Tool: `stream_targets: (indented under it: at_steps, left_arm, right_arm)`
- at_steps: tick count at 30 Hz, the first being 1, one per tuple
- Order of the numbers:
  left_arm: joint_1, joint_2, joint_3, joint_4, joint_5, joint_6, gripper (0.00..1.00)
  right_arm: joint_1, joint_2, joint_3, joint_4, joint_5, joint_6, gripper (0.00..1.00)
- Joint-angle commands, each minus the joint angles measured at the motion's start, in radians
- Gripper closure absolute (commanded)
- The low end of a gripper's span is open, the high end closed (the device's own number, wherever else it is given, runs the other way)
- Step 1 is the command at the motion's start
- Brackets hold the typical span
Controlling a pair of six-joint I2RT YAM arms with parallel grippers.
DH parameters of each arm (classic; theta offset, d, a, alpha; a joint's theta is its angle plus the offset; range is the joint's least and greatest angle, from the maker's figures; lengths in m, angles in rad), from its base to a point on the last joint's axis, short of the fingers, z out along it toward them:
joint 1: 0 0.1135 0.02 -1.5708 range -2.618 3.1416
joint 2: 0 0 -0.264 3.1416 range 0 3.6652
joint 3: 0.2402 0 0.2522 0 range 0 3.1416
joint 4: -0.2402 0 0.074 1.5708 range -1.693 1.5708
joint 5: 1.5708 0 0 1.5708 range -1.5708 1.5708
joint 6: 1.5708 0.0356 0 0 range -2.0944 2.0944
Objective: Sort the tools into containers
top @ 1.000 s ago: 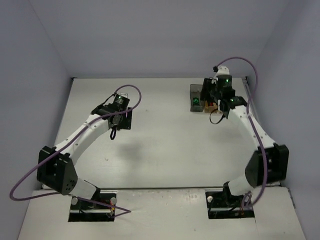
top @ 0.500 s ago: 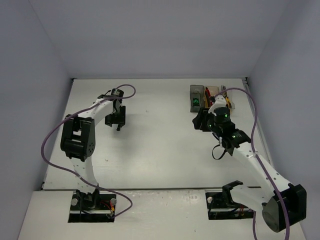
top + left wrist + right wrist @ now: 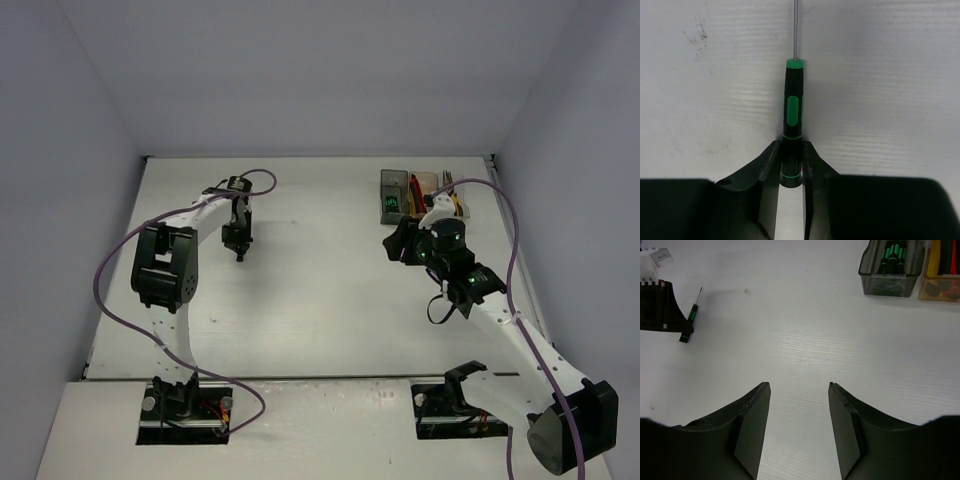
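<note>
Sorting looks nearly done: left tool (image 3: 791, 150) clamped on the only loose black-green screwdriver (image 3: 793, 105), toward the surface's (image 3: 320, 320) far-left corner. Right tool (image 3: 799, 390) apart, empty. Far-right corner: grey bin (image 3: 888, 286) holds screwdrivers, amber bin (image 3: 939, 294) holds red and yellow handles.

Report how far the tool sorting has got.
Done: several screwdrivers lie in the grey bin, and red and yellow tools sit in the amber bin. In hand: the left gripper has its fingers closed on the loose screwdriver out on the table. Left: carrying it to the grey bin. The right gripper is open and empty.
</note>
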Motion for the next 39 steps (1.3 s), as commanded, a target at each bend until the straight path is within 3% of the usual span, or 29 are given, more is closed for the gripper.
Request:
stream_targets:
  at_steps: [1, 5, 15, 21, 39]
  left_arm:
    - [-0.049, -0.165, -0.043, 0.015, 0.057, -0.037, 1.00]
    - [-0.119, -0.346, -0.157, 0.121, 0.147, -0.091, 1.00]
    - [-0.340, -0.662, -0.409, 0.451, 0.161, -0.233, 1.00]
    - [-0.427, -0.714, -0.450, 0.560, 0.152, -0.261, 1.00]
    - [-0.549, -0.742, -0.435, 0.614, 0.122, -0.263, 1.00]
  right_arm:
    - [0.009, 0.015, 0.021, 0.083, -0.062, 0.020, 0.53]
    - [0.018, 0.016, 0.023, 0.143, -0.111, 0.061, 0.51]
    - [0.105, 0.057, 0.051, 0.278, -0.160, 0.131, 0.43]
    - [0.174, 0.075, 0.070, 0.322, -0.137, 0.145, 0.43]
    - [0.273, 0.189, 0.085, 0.430, -0.090, 0.161, 0.44]
